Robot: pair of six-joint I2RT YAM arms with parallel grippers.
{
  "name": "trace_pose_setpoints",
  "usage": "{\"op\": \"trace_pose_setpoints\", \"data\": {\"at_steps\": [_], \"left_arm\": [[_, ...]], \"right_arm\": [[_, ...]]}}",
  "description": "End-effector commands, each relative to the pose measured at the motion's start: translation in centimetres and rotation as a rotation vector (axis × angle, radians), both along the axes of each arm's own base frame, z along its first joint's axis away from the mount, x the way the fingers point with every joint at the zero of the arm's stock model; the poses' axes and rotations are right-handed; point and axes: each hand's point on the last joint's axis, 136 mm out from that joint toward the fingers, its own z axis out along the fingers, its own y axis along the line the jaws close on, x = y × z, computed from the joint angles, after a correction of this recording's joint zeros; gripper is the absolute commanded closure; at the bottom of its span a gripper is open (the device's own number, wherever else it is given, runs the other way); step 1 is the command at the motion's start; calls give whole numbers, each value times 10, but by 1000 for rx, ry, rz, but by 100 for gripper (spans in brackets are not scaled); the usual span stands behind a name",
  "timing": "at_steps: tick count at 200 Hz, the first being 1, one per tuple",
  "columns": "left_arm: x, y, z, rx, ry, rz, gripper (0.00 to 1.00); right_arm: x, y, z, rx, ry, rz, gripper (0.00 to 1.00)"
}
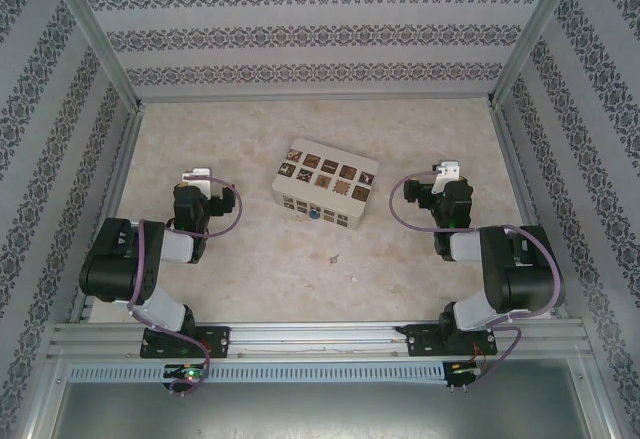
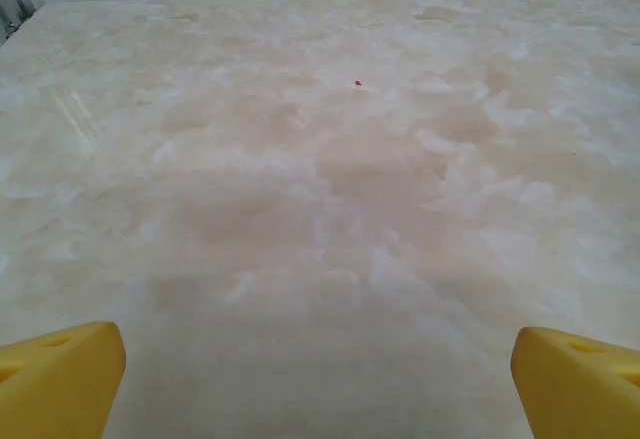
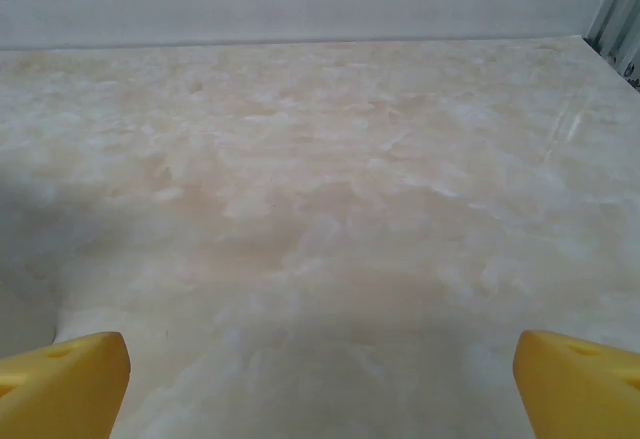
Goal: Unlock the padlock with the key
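Nothing begun: left tool (image 1: 197,176) and right tool (image 1: 446,171) gape wide, empty. Mid-frame, the padlock (image 1: 314,214) sits against the cream box (image 1: 325,181), the key (image 1: 333,256) just below it. Next likely calls for pinching that tiny key.

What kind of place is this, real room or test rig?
Most likely a benchtop robot test cell, not a room: an aluminium frame boxes in a marble-look tabletop, patterned panels serve as walls, and the left arm and right arm are bolted to the front rail.
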Motion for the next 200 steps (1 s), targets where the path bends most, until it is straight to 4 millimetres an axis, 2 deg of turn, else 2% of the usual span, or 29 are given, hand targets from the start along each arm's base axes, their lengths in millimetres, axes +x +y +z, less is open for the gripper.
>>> {"op": "trace_pose_setpoints", "data": {"at_steps": [1,200], "left_arm": [[8,3,13,10,-50,-2,1],[9,4,13,4,-50,1,1]], "right_arm": [[8,0,10,-16,-36,1,1],[8,0,9,-6,-35,7,2]]}}
